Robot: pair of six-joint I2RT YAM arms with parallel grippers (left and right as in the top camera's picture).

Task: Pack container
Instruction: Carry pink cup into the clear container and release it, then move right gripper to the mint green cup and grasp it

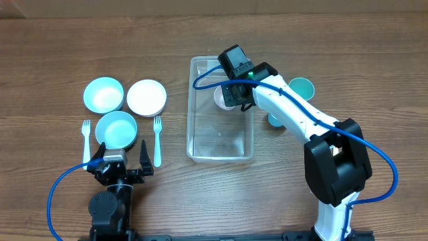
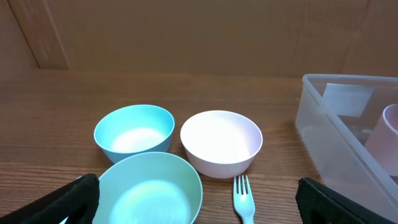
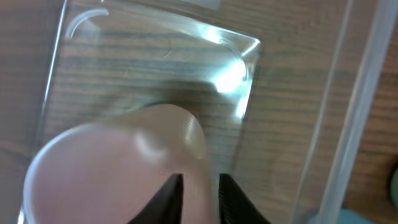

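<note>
The clear rectangular container [image 1: 191, 114] lies at the table's middle; it also shows in the left wrist view [image 2: 329, 124] and in the right wrist view [image 3: 155, 56]. My right gripper [image 1: 235, 95] reaches into its far end, opening at the rim of a pale pink cup [image 1: 221, 98]. In the right wrist view the fingers [image 3: 200, 190] are slightly apart at the cup's wall [image 3: 112, 162], well above the container floor. The cup also shows in the left wrist view [image 2: 385, 132]. My left gripper [image 1: 122, 163] is open and empty near the front left, with a teal bowl [image 2: 149, 190] just beyond its fingers [image 2: 196, 200].
Left of the container stand a teal bowl [image 1: 103, 94], a white bowl [image 1: 146, 97] and a nearer teal bowl [image 1: 116, 128], flanked by two pale forks [image 1: 85, 137] [image 1: 157, 139]. Two teal cups [image 1: 301, 87] [image 1: 274, 120] sit right of the container.
</note>
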